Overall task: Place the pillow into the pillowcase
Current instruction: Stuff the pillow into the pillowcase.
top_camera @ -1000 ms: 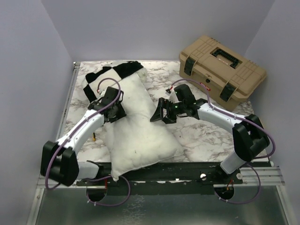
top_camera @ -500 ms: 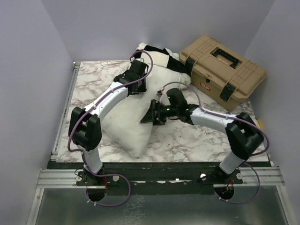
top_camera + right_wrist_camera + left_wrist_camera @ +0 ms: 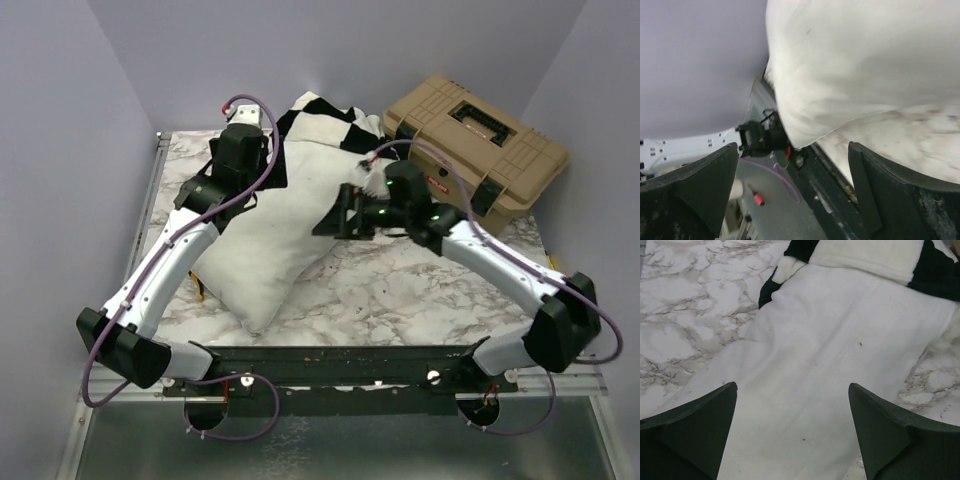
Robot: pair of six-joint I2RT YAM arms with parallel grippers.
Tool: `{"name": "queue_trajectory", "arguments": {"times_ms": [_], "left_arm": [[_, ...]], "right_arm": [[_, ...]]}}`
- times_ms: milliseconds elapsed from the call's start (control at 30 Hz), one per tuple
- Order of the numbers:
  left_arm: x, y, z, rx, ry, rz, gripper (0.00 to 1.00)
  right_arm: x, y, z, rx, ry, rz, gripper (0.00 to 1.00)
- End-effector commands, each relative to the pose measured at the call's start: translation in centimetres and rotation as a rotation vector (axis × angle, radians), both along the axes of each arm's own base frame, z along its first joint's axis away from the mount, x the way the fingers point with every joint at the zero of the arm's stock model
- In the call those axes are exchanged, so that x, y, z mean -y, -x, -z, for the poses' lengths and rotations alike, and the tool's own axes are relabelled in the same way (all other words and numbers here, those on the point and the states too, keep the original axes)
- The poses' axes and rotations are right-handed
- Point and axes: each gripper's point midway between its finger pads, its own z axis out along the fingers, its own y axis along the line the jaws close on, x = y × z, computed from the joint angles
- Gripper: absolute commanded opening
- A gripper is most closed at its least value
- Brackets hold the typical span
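- A marble-patterned table (image 3: 420, 290) fills the middle of the top view, with plain lilac walls (image 3: 60, 150) on three sides and a metal rail (image 3: 130, 380) along the lower edge.
- The pillow (image 3: 270, 240) lies slantwise on the table, from lower left of centre up toward the upper centre.
- The pillowcase (image 3: 320, 115) is bunched over the pillow's far end at the upper centre. Only that end is covered; most of the pillow is bare.
- In the left wrist view the checked cloth (image 3: 865, 255) runs across the top of the frame, with white pillow below it.
- A tan box (image 3: 475, 150) with black latches and a handle sits in the upper right of the table. Its near-left corner is close against the pillowcase; whether they touch I cannot tell.
- The left gripper (image 3: 792, 387) hangs over the pillow's upper half. Its jaws are spread wide and grip nothing.
- The right gripper (image 3: 792, 145) is at the pillow's right edge, in the centre of the top view. Its jaws are also spread wide, and the pillow is beyond them, not held.
- The left arm crosses the pillow's left side and hides part of it.
- Purple cables (image 3: 250, 100) loop over both arms.
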Motion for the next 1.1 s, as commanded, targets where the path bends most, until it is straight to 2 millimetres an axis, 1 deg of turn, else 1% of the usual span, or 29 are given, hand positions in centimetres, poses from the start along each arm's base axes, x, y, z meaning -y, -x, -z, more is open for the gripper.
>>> {"name": "queue_trajectory", "arguments": {"times_ms": [0,67,133,233,300,333,367,433,467,533,567,633,700,767,867,933,1000,1067], "left_arm": [[4.3,2.7,2.9,-0.098,0.053,0.147,0.94],[7.2,3.6,3.7,-0.111,0.057,0.206,0.94],[10.0,4.1,4.9,-0.13,0.028,0.247,0.94],[13.9,4.4,6.4,-0.129,-0.067,0.287,0.95],[16.7,4.5,7.4,-0.12,-0.142,0.328,0.95],[17.8,4.3,8.1,-0.119,-0.186,0.339,0.95],[18.8,4.2,8.9,-0.117,-0.228,0.347,0.95],[19.9,3.9,11.4,-0.141,-0.308,0.353,0.92],[20.0,3.9,12.6,-0.158,-0.337,0.354,0.9],[19.8,4.3,15.2,-0.206,-0.384,0.368,0.8],[19.1,4.5,16.2,-0.225,-0.406,0.362,0.76],[17.1,5.0,17.8,-0.262,-0.443,0.341,0.73],[14.3,5.4,18.5,-0.292,-0.454,0.301,0.7],[10.8,5.7,18.5,-0.32,-0.445,0.256,0.68],[4.5,5.5,17.9,-0.34,-0.447,0.17,0.67],[0.5,5.2,16.8,-0.331,-0.471,0.115,0.67],[-3.0,4.6,15.4,-0.315,-0.478,0.046,0.68],[-5.3,3.9,14.2,-0.288,-0.486,0.003,0.71]], "right_arm": [[9.0,-2.3,1.3,0.021,0.17,0.177,0.97],[12.2,-3.4,1.6,0.029,0.218,0.241,0.99],[14.8,-4.2,2.3,0.015,0.261,0.291,0.99],[18.0,-4.9,3.7,-0.024,0.308,0.361,1.0],[19.8,-5.2,4.4,-0.047,0.316,0.408,1.0],[20.6,-5.4,4.6,-0.055,0.314,0.432,1.0],[21.2,-5.5,4.9,-0.062,0.315,0.449,1.0],[22.4,-5.9,5.1,-0.071,0.323,0.481,1.0],[22.8,-6.0,5.2,-0.074,0.326,0.489,1.0],[23.3,-6.4,5.2,-0.074,0.338,0.497,1.0],[23.4,-6.6,5.1,-0.072,0.342,0.5,1.0],[23.5,-7.2,4.8,-0.067,0.345,0.504,1.0],[23.4,-8.0,4.7,-0.058,0.346,0.505,1.0],[23.3,-8.9,4.4,-0.039,0.339,0.505,1.0],[23.0,-10.4,3.8,-0.004,0.323,0.497,1.0],[22.7,-11.3,3.5,0.021,0.307,0.483,1.0],[22.2,-12.0,3.2,0.036,0.287,0.461,1.0],[21.7,-12.6,3.1,0.042,0.258,0.443,0.99]]}}
